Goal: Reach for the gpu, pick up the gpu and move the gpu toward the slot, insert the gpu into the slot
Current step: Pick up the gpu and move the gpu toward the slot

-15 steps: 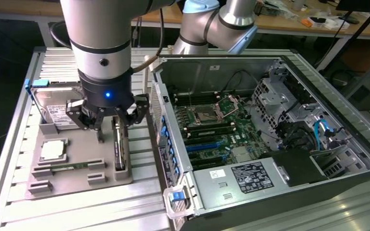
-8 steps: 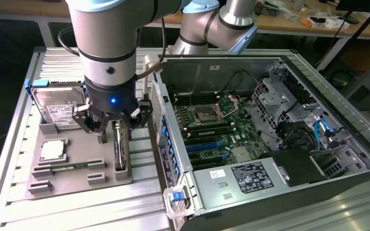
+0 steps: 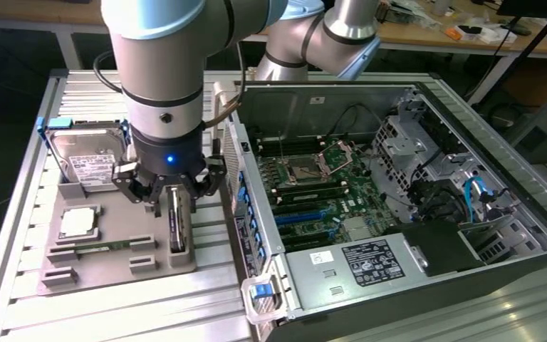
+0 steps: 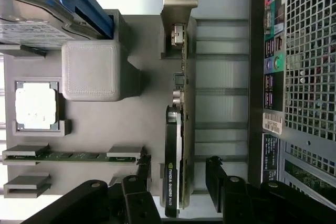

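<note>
The gpu point(image 4: 179, 103) stands on its long edge in a grey tray point(image 3: 112, 267), along the side of the tray that faces the open computer case point(image 3: 330, 107). The tray lies on the tabletop point(image 3: 112, 313), toward its edge at the exterior view's left. The pincer point(image 4: 178, 166) hangs just over the card, released, with one finger on each side of it and a little gap on both sides — nothing is clamped, as far as the wrist view lets me judge. The slot point(image 3: 299, 213), a blue strip on the green motherboard point(image 3: 350, 185), is well apart from the card, inside the case.

I judge the card to be light and stiff, but fragile: a thin board with small parts on its faces. The flat faces look smooth, so it may slip or tilt if it is held too near one end. A hold across the two faces near the middle of the upper edge, away from the silvery bracket point(image 4: 177, 3), seems the safest — firm, not crushing.
</note>
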{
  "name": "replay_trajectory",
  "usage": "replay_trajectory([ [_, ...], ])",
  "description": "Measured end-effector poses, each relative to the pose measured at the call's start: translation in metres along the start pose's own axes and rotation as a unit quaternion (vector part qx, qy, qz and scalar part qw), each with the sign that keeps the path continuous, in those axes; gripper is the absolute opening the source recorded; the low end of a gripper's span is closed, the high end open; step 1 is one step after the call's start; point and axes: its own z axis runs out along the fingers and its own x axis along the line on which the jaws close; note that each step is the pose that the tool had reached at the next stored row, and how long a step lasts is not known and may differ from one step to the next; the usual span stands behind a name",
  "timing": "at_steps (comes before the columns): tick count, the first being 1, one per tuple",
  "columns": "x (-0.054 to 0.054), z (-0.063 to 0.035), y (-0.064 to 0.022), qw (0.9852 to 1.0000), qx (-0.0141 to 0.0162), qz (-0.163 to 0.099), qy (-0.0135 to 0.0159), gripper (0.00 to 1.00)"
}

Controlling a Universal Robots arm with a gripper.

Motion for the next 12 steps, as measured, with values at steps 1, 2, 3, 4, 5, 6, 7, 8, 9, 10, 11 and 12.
replay_trajectory([
  [1,0.000,0.0016,0.0012,1.0000,0.0000,0.000,0.0001,0.54],
  [2,0.000,0.0033,0.0033,1.0000,0.0001,0.000,0.0001,0.54],
  [3,0.000,0.0052,0.0059,1.0000,0.0000,0.000,0.0000,0.54],
  [4,0.000,0.0068,0.0083,1.0000,0.0000,0.000,0.0000,0.54],
  [5,0.000,0.0082,0.0103,1.0000,0.0000,0.000,0.0000,0.54],
  [6,0.000,0.0098,0.0115,1.0000,0.0000,0.000,-0.0001,0.54],
  [7,0.000,0.0114,0.0118,1.0000,0.0000,0.000,-0.0001,0.54],
  [8,0.000,0.0128,0.0119,1.0000,0.0001,0.000,-0.0001,0.54],
  [9,0.001,0.0146,0.0118,1.0000,0.0002,0.000,0.0000,0.54],
  [10,0.001,0.0161,0.0118,1.0000,0.0002,0.000,0.0000,0.54],
  [11,0.002,0.0175,0.0118,1.0000,0.0002,0.000,0.0000,0.54],
  [12,0.002,0.0186,0.0119,1.0000,0.0002,0.000,0.0000,0.54],
])
